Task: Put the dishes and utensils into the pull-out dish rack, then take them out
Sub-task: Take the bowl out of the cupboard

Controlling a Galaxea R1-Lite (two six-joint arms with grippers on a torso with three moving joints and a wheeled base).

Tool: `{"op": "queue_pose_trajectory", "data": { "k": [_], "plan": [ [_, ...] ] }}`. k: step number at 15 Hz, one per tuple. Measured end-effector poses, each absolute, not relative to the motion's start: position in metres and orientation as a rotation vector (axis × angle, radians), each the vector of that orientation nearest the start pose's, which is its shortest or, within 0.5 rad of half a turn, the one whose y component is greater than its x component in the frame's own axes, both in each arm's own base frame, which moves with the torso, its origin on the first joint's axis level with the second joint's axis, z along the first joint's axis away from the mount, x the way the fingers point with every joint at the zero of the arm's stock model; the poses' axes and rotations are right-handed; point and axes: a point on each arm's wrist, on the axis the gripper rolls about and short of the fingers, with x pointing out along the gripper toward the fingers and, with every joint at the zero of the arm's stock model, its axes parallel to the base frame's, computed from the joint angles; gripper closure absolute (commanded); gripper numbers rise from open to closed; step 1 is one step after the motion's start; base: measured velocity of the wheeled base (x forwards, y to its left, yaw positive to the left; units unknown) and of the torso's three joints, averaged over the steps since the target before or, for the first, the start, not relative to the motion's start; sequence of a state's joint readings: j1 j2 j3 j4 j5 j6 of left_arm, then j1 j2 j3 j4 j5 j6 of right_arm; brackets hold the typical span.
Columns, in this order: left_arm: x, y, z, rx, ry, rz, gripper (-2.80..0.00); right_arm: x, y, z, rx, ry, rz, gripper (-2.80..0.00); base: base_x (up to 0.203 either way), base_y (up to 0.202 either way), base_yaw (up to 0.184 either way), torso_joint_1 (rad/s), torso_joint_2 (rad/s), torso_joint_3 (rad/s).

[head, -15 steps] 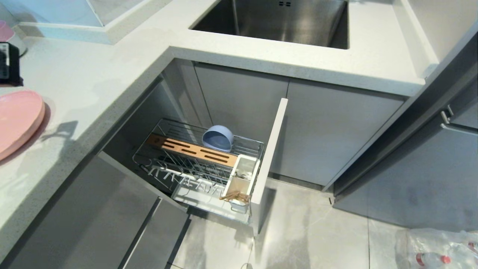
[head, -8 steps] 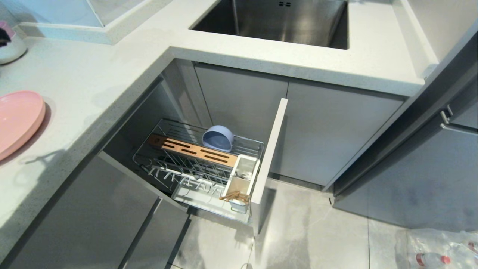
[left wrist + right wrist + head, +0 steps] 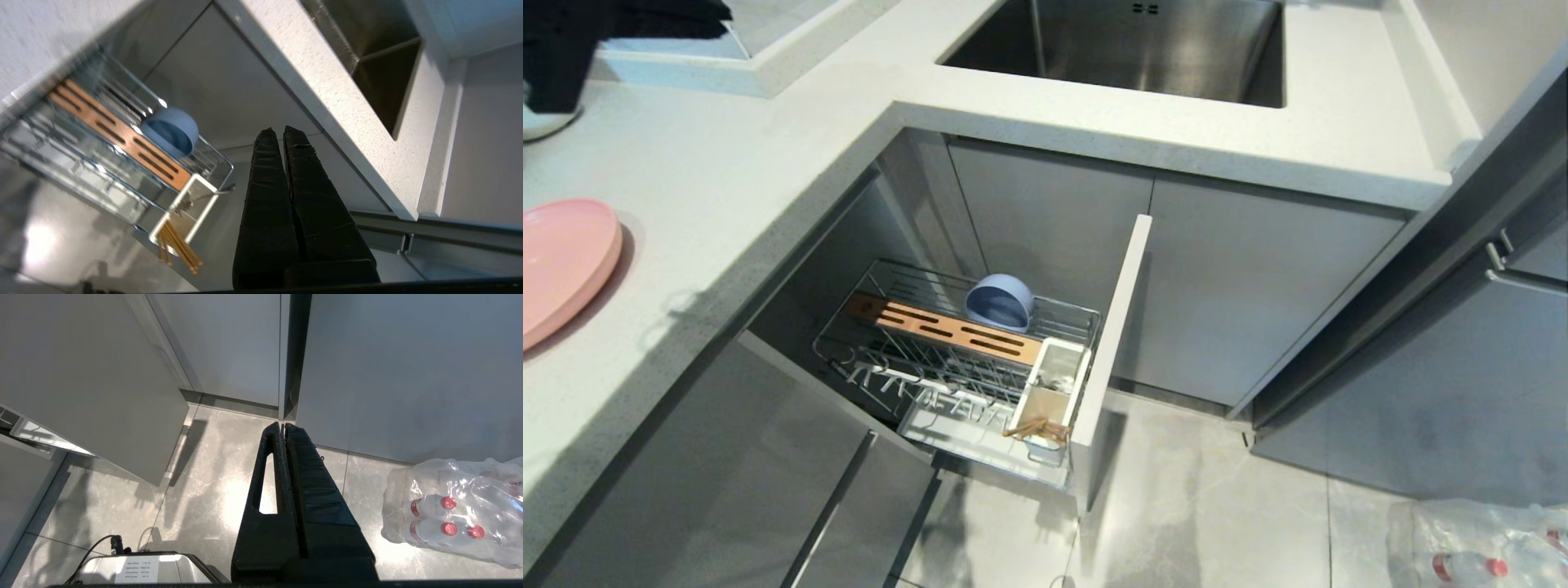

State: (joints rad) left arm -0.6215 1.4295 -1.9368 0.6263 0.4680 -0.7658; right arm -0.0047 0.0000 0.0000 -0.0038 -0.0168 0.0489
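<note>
Left gripper empty, fingers pressed together, poised high above the counter edge and looking down into the pulled-out dish rack below and ahead of it; in the head view only a dark part of that arm shows at the upper left corner. Right gripper also closed on nothing, parked low over the floor tiles, pointing at the cabinet base, a shrink-wrapped pack of bottles off to one side. Blue bowl sits tipped on its side in the wire basket, just behind the slotted wooden strip, well below the left fingertips. Chopsticks stand in the near cell of the white utensil caddy, tips splayed outward; the spoon lies in the neighbouring cell, handle poking over the rim. Pink plate lies flat on the countertop, well apart from the rack. Judgement: plate is the piece not in the rack. Likely light, rigid, matte and so not very slippery, but lying flat leaves no gap beneath; best pinch is across the raised rim at the edge nearest the counter lip. Bowl: take by the upturned rim. Chopsticks are thin and loose; pinch the bundle together near the top.
</note>
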Motion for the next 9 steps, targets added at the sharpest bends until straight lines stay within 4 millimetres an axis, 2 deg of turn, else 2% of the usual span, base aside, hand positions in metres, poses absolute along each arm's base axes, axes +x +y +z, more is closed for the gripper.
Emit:
{"op": "queue_pose_trajectory", "data": {
  "k": [3,9],
  "plan": [
    [0.184,-0.110,0.406,-0.758,0.282,-0.011,0.00,-0.023,0.000,0.076,0.049,-0.005,-0.021,0.00,0.000,0.000,0.000,0.000,0.00,0.000],
    [0.267,-0.133,0.349,-0.711,0.438,0.120,0.00,-0.023,0.000,0.076,0.049,-0.005,-0.021,0.00,0.000,0.000,0.000,0.000,0.00,0.000]
  ]
}}
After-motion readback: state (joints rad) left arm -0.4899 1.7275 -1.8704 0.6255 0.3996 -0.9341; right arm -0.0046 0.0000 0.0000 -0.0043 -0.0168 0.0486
